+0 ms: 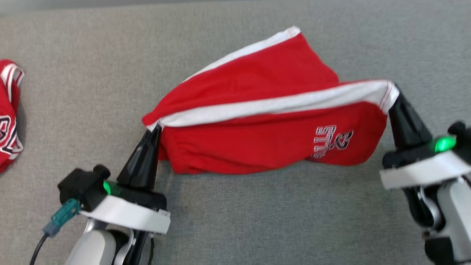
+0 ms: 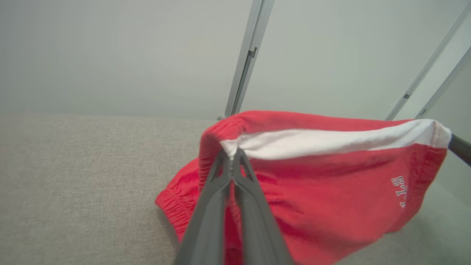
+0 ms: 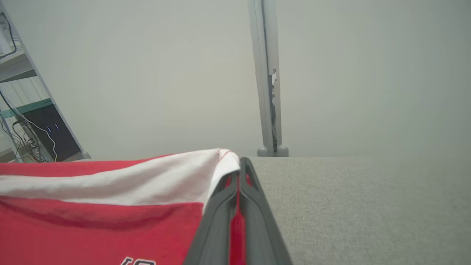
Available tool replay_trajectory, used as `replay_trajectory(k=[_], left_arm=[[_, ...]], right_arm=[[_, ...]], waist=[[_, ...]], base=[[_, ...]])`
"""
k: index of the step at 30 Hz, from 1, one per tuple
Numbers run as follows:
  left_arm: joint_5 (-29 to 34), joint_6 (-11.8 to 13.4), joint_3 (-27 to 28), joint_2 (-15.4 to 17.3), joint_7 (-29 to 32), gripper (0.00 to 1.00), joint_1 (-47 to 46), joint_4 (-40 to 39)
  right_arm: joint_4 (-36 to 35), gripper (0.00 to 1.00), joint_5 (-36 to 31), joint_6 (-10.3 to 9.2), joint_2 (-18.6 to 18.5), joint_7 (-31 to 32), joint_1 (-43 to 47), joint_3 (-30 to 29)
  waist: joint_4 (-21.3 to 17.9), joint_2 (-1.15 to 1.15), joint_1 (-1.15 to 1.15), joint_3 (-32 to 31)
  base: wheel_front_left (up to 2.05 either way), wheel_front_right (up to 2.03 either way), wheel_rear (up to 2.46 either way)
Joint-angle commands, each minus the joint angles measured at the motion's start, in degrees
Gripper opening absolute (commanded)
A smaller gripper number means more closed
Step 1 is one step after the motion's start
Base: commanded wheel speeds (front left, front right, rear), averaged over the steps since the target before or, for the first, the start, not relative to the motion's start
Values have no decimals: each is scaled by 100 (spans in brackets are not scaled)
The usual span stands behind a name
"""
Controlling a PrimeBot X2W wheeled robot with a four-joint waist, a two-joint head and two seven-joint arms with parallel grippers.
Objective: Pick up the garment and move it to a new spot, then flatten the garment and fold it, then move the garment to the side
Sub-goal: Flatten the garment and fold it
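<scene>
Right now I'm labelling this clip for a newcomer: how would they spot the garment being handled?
On the grey cloth surface, find the red shorts with white stripes, stretched mid-scene between the left gripper and right gripper. Unlike the red garment lying at the left edge, they are lifted by both ends.

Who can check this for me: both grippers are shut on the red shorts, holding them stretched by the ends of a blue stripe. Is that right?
Not quite. The stripe is white, not blue, as the head view shows. The rest holds: the left gripper and right gripper are shut on the red shorts, holding them stretched by the stripe's ends.
</scene>
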Motion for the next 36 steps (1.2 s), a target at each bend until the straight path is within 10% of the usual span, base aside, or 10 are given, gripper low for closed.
replay_trajectory(k=[1,30,31,32,33,36], left_arm=[[-6,-63,-21,-30,-39,0,-301,86],[-73,-454,-272,-600,-767,9,-2006,1566],[-77,-469,-294,-599,-769,42,-2029,1639],[-86,-482,-325,-601,-765,100,-2035,1706],[-97,-504,-336,-604,-772,100,-2045,1757],[5,-495,-378,-577,-787,100,-2067,1888]], right_arm=[[175,0,61,2,-145,-54,-433,99],[3106,0,1040,1,-987,-213,-4005,2202],[3149,4,1062,1,-978,-212,-4020,2209],[3212,44,1072,1,-965,-212,-4005,2258],[3234,100,1067,1,-964,-212,-4016,2261],[3205,100,1042,1,-954,-211,-3885,2237]], waist=[[250,0,0,489],[945,0,0,1445],[940,0,0,1445],[936,0,0,1441],[934,0,0,1436],[917,0,0,1389]], base=[[0,0,0],[0,0,0],[0,0,0],[0,0,0],[0,0,0],[0,0,0]])
